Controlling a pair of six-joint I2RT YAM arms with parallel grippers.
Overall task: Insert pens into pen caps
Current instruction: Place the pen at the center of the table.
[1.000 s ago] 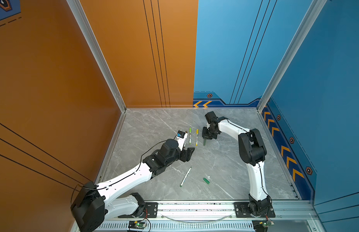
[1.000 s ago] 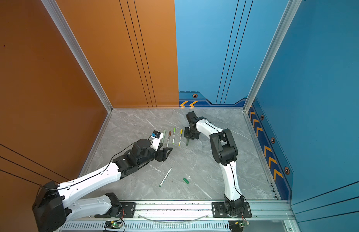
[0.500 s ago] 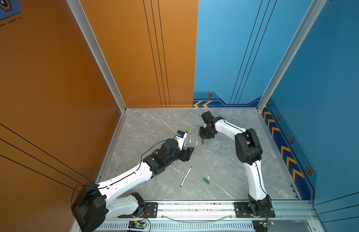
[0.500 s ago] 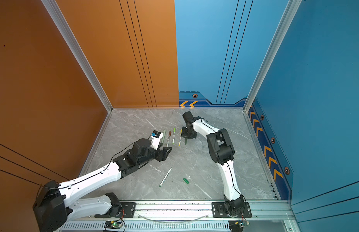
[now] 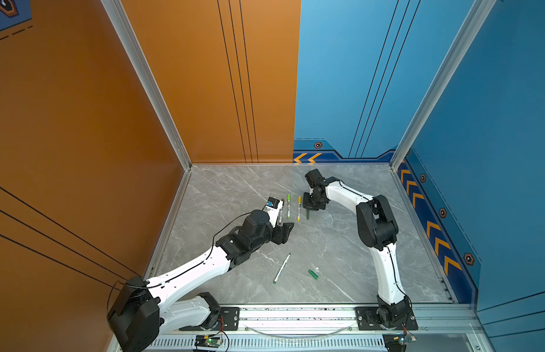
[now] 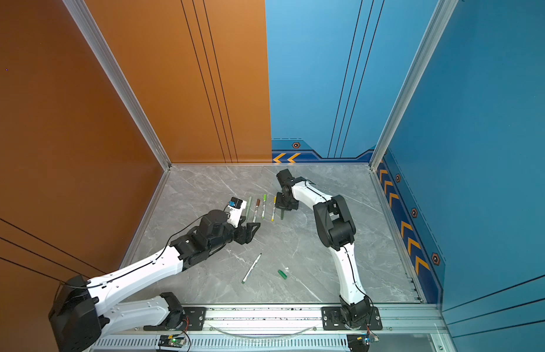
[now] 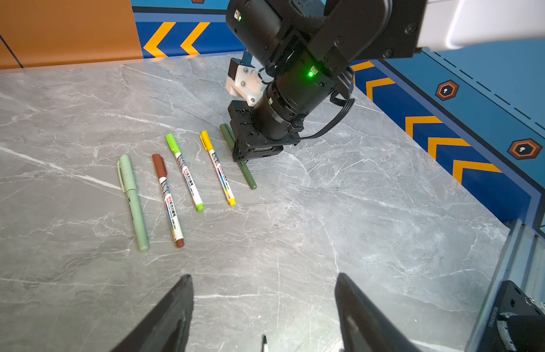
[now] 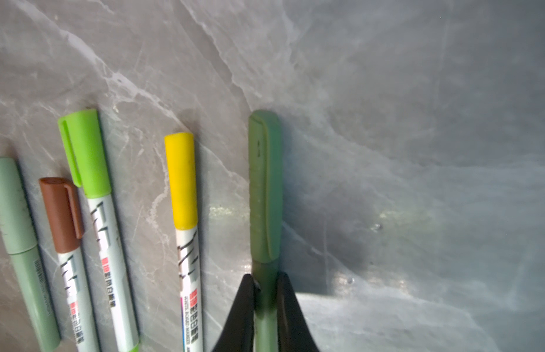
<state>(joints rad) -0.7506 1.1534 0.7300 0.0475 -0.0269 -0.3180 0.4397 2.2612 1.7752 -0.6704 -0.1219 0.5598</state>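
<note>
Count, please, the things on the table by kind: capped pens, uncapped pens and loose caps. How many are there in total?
Capped pens: 5 (sage-green pen, brown pen, light green pen, yellow pen, dark green pen)
Uncapped pen: 1
Loose cap: 1
Total: 7

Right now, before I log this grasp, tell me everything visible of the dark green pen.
The dark green pen is a matte green plastic stick, capped, its cap bearing a long clip. It seems to lie flat on the grey marbled table, last in the row, beside but apart from the yellow-capped pen. The right gripper has its jaws shut on the barrel just below the cap.
</note>
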